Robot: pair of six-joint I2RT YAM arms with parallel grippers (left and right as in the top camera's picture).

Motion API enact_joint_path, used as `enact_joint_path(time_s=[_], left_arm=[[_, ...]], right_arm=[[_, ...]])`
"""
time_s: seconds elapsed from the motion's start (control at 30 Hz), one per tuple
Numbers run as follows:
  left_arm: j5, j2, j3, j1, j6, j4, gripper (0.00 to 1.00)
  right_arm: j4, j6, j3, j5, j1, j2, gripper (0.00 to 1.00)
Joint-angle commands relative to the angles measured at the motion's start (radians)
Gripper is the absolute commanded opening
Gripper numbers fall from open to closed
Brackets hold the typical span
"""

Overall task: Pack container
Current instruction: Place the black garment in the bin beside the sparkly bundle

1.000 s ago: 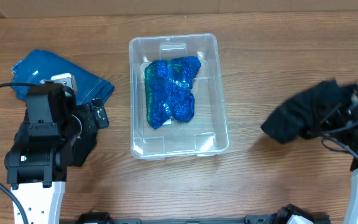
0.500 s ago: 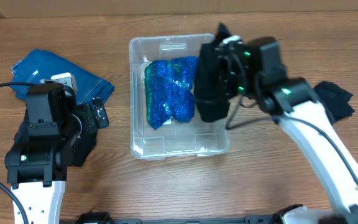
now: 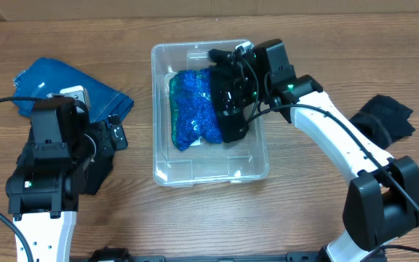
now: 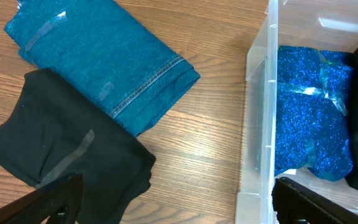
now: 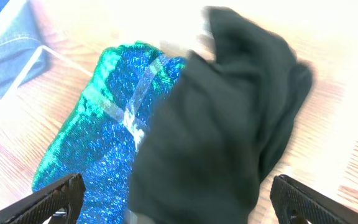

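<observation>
the right end effector (image 5: pixel 179 199) hangs over the clear container (image 3: pixel 195 52), fingers spread wide and gripping nothing. just below it a black cloth (image 3: pixel 231 109) lies inside the container, partly over a sparkly blue cloth (image 3: pixel 191 109). the left end effector (image 4: pixel 179 205) is also spread wide, above the worktop (image 3: pixel 304 211), with the container to its right. below it lies a black garment (image 4: pixel 61 149), touching folded denim (image 4: pixel 98 56) just ahead.

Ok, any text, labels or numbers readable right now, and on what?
None readable. The clear container, glittery blue cloth, black garment and folded denim show no print; the clear tape strips on the denim look blank.
</observation>
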Motion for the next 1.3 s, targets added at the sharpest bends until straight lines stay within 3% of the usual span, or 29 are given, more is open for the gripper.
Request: enact_joint_path(time_s=[0.0, 0.07, 0.1, 0.13, 0.17, 0.2, 0.63, 0.8, 1.0, 1.27], left_arm=[[0.012, 0.003, 0.024, -0.005, -0.018, -0.002, 1.00], [0.012, 0.003, 0.024, -0.005, -0.018, -0.002, 1.00], [0.012, 0.003, 0.024, -0.005, -0.018, -0.002, 1.00], [0.012, 0.003, 0.024, -0.005, -0.018, -0.002, 1.00], [0.012, 0.003, 0.024, -0.005, -0.018, -0.002, 1.00], [0.012, 0.003, 0.024, -0.005, -0.018, -0.002, 1.00], [0.012, 0.003, 0.024, -0.005, -0.018, -0.001, 1.00], [0.012, 0.003, 0.024, -0.005, -0.018, -0.002, 1.00], [0.012, 0.003, 0.024, -0.005, -0.018, -0.002, 1.00], [0.013, 0.003, 0.024, -0.005, -0.018, -0.003, 1.00]], right_arm=[[-0.047, 0.003, 0.133, 0.027, 0.003, -0.048, 1.00], [-0.084, 0.003, 0.183, 0.027, 0.008, -0.058, 1.00], [-0.092, 0.002, 0.190, 0.019, 0.011, -0.059, 0.95], [-0.108, 0.002, 0.190, 0.016, 0.013, -0.058, 0.59], [-0.114, 0.003, 0.188, 0.016, 0.013, -0.049, 0.15], [-0.114, 0.003, 0.187, 0.016, 0.014, -0.039, 0.05], [0.029, -0.001, 0.187, 0.032, 0.013, 0.356, 0.04], [0.019, -0.001, 0.217, 0.039, 0.014, 0.315, 0.11], [-0.035, -0.002, 0.296, 0.195, 0.031, 0.235, 0.10], [-0.068, -0.053, 0.293, 0.245, 0.066, 0.317, 0.08]])
